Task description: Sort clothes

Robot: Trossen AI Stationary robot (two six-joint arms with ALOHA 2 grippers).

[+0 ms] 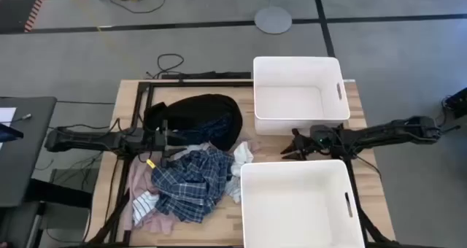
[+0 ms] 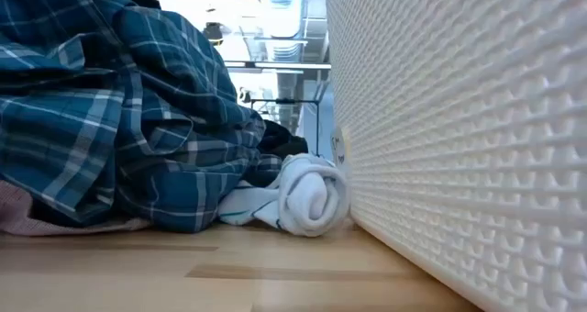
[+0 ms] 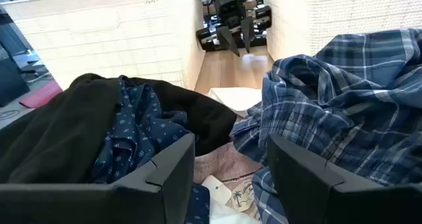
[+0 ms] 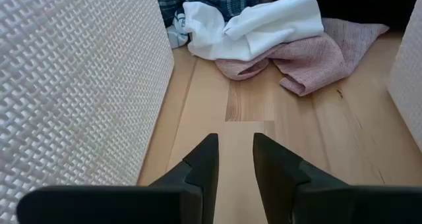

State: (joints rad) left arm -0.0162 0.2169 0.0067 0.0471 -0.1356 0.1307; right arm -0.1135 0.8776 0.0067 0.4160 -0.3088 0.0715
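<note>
The clothes lie heaped on the table's left half. A black garment (image 1: 201,115) with a navy dotted one (image 3: 135,128) in it is at the far side. A blue-white plaid shirt (image 1: 191,181) is nearer, a pink piece (image 4: 310,56) lies under it, and white pieces (image 4: 254,23) are at the heap's right edge. A rolled white sock (image 2: 312,197) rests on the wood against the near bin. My left gripper (image 3: 231,145) stands open at the heap's left side, over pink cloth. My right gripper (image 4: 235,141) hovers open, its fingers close together, between the two bins with nothing in it.
A white bin (image 1: 298,95) stands at the far right and a second white bin (image 1: 298,203) at the near right, with a narrow strip of bare wood (image 4: 244,105) between them. The near bin's textured wall (image 2: 459,147) fills the low view's right.
</note>
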